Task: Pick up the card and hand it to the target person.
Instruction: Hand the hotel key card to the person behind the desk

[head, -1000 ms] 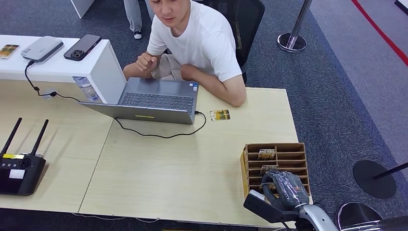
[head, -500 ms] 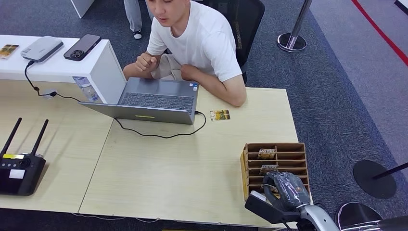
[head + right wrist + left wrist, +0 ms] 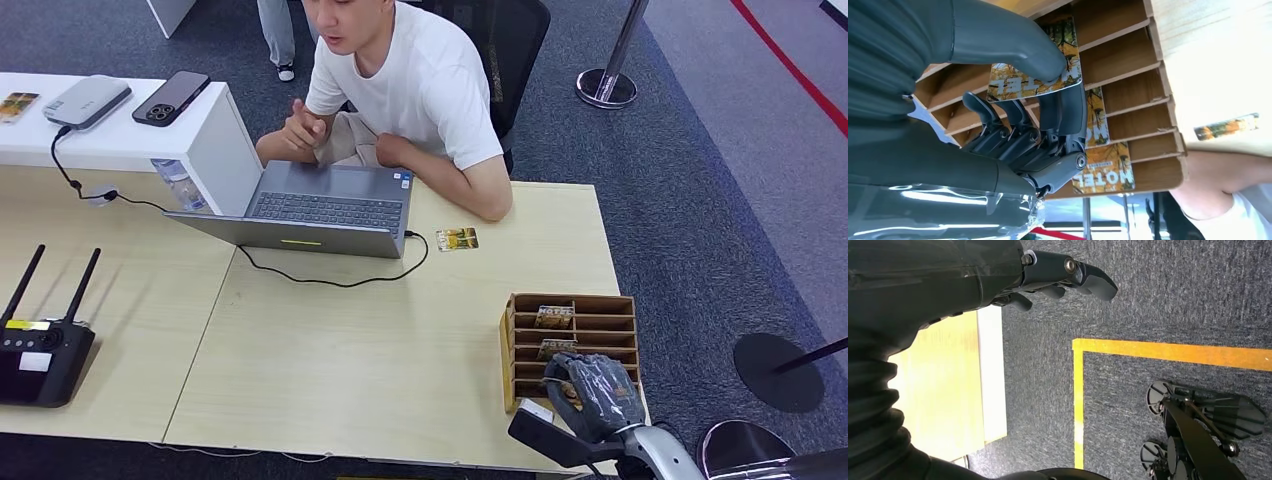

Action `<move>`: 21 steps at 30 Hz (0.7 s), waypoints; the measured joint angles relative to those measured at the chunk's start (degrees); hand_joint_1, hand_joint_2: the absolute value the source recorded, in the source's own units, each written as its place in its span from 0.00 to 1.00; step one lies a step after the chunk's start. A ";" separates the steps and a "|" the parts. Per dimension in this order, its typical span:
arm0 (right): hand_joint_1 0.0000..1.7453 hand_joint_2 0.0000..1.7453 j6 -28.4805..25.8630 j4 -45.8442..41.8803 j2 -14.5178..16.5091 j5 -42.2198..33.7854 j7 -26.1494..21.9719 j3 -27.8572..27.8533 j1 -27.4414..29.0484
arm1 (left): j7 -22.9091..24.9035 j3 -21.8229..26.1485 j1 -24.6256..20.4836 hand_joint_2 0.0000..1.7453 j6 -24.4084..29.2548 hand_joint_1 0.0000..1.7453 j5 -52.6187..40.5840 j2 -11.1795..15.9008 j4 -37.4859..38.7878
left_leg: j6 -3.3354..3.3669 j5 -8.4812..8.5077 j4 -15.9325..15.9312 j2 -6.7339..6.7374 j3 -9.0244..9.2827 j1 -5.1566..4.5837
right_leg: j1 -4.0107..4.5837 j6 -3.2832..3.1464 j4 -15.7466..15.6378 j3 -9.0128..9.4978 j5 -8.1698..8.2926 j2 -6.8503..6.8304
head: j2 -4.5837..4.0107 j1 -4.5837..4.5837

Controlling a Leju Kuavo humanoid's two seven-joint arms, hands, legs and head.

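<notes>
Right hand (image 3: 1013, 100) pinches a card (image 3: 1035, 75) between thumb and fingers, just over the wooden rack (image 3: 600, 330). Left hand (image 3: 1048, 275) hangs empty, fingers loosely apart.

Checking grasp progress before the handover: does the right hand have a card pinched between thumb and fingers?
Yes, the right hand pinches a card between its thumb and fingers, above the wooden rack.

laptop (image 3: 330, 210) before person (image 3: 410, 90), card rack (image 3: 570, 345) right, remote controller far left
</notes>
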 joint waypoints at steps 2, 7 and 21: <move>0.89 1.00 -2.13 -0.33 0.09 0.02 -2.49 0.02 -0.18 | -0.21 0.00 0.00 1.00 -0.08 0.00 0.27 0.00 0.01 | 0.00 0.00 0.00 0.00 0.00 0.00 | 0.00 0.00 0.00 0.00 0.00 0.00 | 0.00 0.00; 0.89 1.00 -6.90 -1.71 0.58 -1.06 -7.19 -0.02 -1.10 | -0.58 0.00 0.00 1.00 -0.26 0.00 0.82 -0.01 0.01 | 0.00 0.00 0.00 0.00 0.00 0.00 | 0.00 0.00 0.00 0.00 0.00 0.00 | 0.00 0.00; 0.89 1.00 -11.82 -5.75 1.52 -4.12 -11.73 -1.94 -2.92 | -0.87 0.00 0.00 1.00 -0.78 0.00 1.38 0.00 0.14 | 0.00 0.00 0.00 -0.01 0.00 0.00 | 0.00 0.00 0.00 0.00 0.00 0.00 | 0.00 0.00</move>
